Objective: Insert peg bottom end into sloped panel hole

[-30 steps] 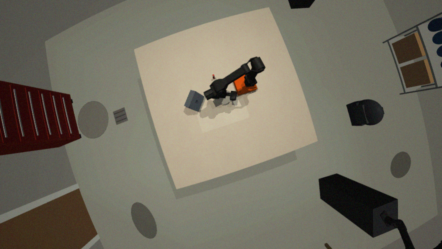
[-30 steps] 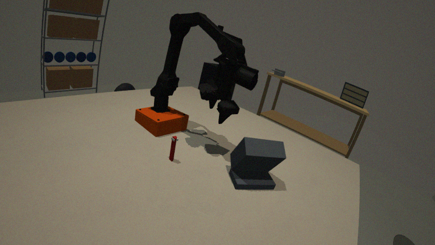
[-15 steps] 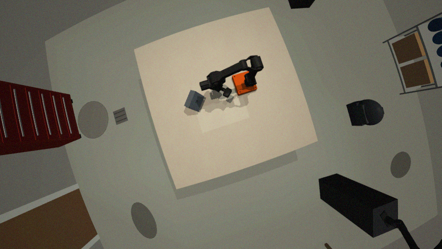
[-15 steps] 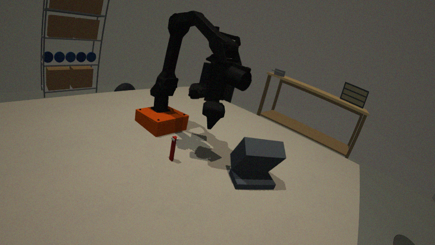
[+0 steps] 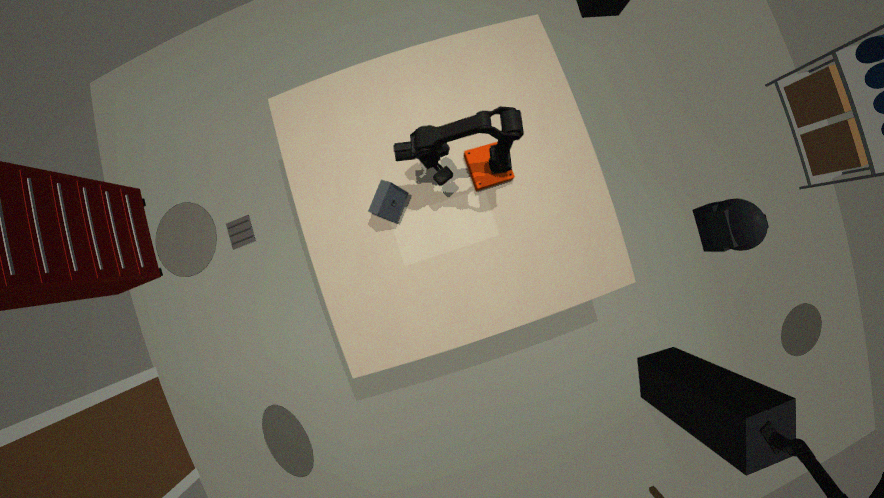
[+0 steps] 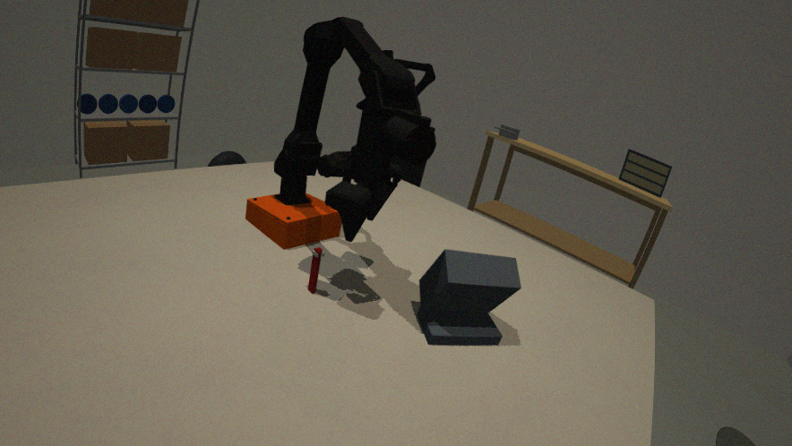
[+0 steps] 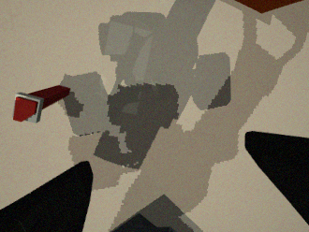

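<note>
Top view: the arm reaches from its orange base (image 5: 488, 165) toward the grey sloped panel (image 5: 389, 201); the peg is hidden beneath the arm; exterior view: the red peg (image 6: 314, 270) stands upright on the table (image 6: 138, 332), just in front of the base, with the gripper (image 6: 349, 231) above and beside it, fingers spread wide, holding nothing; wrist view: the peg (image 7: 37, 103) lies left of the two dark fingers, outside them.

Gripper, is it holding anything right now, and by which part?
Nothing is held. The gripper is open, above the table, and the red peg stands apart from it, ungrasped.
</note>
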Robot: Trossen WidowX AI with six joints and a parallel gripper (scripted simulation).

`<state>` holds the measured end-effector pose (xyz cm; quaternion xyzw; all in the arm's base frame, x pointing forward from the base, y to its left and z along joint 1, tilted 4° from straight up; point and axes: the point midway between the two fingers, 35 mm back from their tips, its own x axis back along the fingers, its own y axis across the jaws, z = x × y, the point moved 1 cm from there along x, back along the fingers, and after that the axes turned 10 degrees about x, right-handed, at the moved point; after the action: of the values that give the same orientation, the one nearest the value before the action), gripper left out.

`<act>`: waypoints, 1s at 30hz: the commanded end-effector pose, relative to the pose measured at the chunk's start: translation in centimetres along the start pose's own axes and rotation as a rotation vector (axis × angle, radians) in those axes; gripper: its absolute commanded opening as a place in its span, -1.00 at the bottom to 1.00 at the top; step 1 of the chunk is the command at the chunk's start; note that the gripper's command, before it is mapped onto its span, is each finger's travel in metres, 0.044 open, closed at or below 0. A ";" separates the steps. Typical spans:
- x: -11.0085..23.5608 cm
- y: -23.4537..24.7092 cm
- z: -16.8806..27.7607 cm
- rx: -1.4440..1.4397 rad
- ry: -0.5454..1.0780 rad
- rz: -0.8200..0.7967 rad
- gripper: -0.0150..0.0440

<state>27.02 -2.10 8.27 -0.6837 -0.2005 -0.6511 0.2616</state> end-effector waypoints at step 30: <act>-0.3 6.8 -4.8 -0.470 -0.013 -0.114 1.00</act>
<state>27.55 -10.31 7.98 -0.7153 -0.0848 -0.6911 0.0597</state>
